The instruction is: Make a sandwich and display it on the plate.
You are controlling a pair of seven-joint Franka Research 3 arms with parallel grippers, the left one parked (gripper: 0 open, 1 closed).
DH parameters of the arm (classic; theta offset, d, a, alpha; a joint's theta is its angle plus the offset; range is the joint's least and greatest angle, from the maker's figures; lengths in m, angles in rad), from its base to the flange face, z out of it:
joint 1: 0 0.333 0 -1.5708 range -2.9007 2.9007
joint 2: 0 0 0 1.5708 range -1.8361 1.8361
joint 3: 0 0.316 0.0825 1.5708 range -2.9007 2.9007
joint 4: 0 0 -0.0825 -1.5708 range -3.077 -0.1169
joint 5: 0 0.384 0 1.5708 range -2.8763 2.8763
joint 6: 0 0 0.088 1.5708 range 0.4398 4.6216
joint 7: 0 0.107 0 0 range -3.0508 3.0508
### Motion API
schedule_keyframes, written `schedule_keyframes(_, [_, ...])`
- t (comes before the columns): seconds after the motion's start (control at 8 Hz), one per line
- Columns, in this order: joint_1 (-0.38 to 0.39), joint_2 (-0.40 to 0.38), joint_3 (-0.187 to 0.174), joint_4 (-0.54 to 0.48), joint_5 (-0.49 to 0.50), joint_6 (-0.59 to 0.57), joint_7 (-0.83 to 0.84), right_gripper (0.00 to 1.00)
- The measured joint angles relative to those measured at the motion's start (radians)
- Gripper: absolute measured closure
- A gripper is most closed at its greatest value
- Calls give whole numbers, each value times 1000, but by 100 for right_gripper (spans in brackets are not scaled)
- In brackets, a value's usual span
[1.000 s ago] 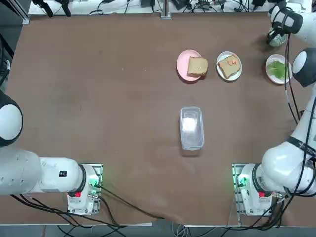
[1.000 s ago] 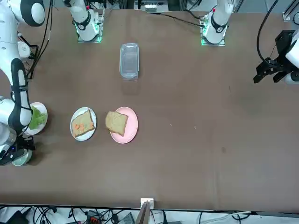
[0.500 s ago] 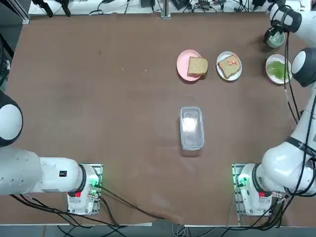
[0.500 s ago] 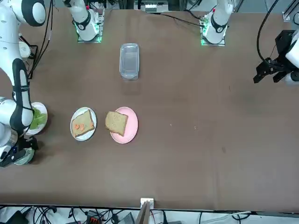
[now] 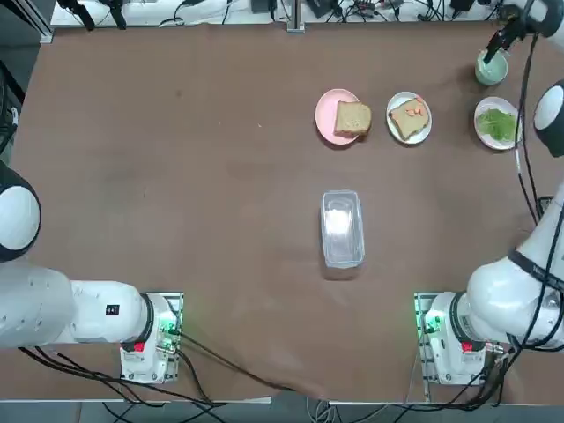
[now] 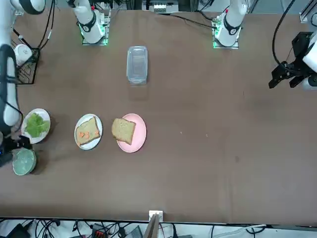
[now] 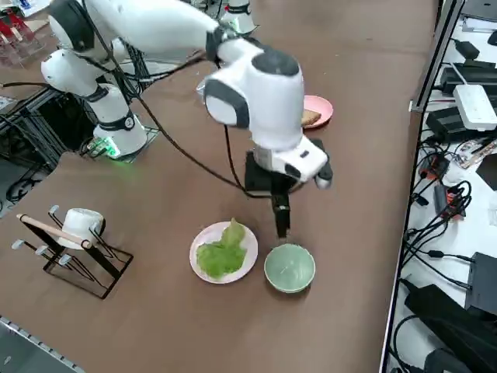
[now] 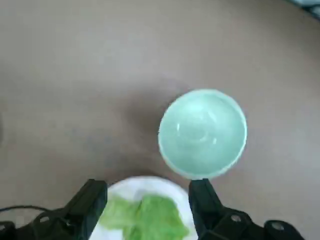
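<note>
Wrist view shows our pincer (image 8: 145, 200) released, empty, above lettuce (image 8: 145, 220); next we likely descend to grasp it.

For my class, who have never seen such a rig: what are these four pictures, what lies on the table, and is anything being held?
Two robot arms sit at a brown table; only the right one works. The views are overhead, from across the table, from the robot's right side, and from its wrist. On the table: a pink plate bearing bread, a white plate with topped bread, a white plate of lettuce, a pale-green bowl and a clear container. The right gripper hangs open above the lettuce and bowl, holding nothing.
</note>
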Motion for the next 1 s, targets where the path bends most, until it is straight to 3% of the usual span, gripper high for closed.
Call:
schedule_keyframes(0.38, [-72,-118,-5,-280,0,125,0,1])
schedule_keyframes(0.62, [-124,-150,-7,-432,0,237,-34,1])
schedule_keyframes(1.0, [-157,-140,-7,-477,0,281,-60,4])
